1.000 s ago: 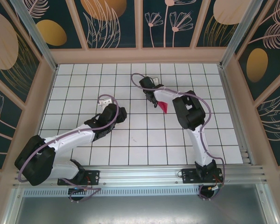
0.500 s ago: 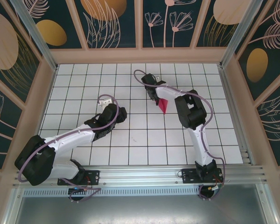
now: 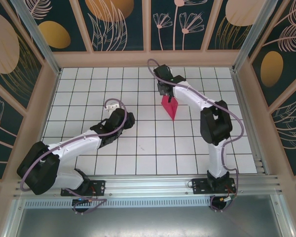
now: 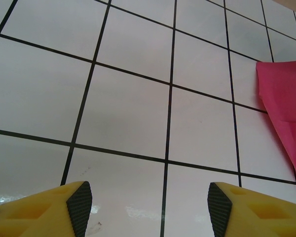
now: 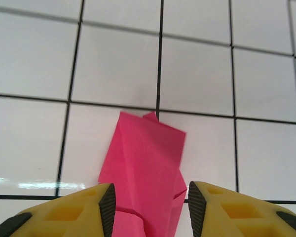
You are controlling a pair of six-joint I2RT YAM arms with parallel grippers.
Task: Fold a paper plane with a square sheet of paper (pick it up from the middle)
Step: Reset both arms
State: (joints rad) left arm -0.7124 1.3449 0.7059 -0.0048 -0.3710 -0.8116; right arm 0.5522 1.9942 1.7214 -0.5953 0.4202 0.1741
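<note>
The paper plane (image 3: 170, 107) lies on the white tabletop (image 3: 89, 89), just right of the middle of the black grid. It is bright pink and has a pointy dart shape. From above, its sharp tip points toward the near edge and its wide end points toward the back wall.

The right arm reaches far out over the tabletop. The right hand (image 3: 164, 93) is at the wide end of the plane. In the right wrist view, the right hand (image 5: 150, 200) has its two yellow fingers (image 5: 106, 207) apart, and the pink paper (image 5: 145, 158) runs in between them. The left edge of the paper slips under the left finger. The fingers are not pressed together on it – I cannot tell if they touch the paper at all. The paper has folded layers and a crease down its length.

The left arm lies low on the left side, well apart from the plane. The left hand (image 4: 149, 197) has its yellow fingers wide apart, with bare white tiles between them. In that wrist view, a piece of the pink plane (image 4: 286, 108) lies flat at the right edge.
</note>
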